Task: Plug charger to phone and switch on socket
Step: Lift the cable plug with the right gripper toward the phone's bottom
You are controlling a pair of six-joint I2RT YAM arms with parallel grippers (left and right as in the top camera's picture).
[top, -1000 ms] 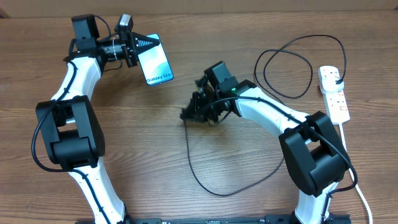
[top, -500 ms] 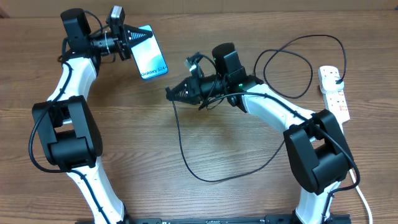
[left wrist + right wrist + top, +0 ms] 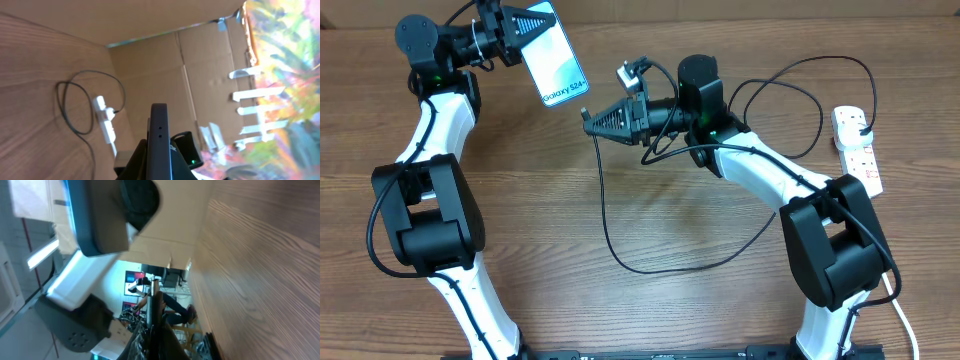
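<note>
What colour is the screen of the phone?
The phone has a light blue screen with small dark text; the overhead view shows it best.

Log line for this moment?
left gripper: shut on phone, aloft | right gripper: shut on charger tip, aimed at phone | not yet plugged

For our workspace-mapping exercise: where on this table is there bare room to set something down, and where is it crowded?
The table is bare between the left arm and the hanging charger cable, and below its loop. Crowded: the right side, with the cable's coil and the power strip.
</note>
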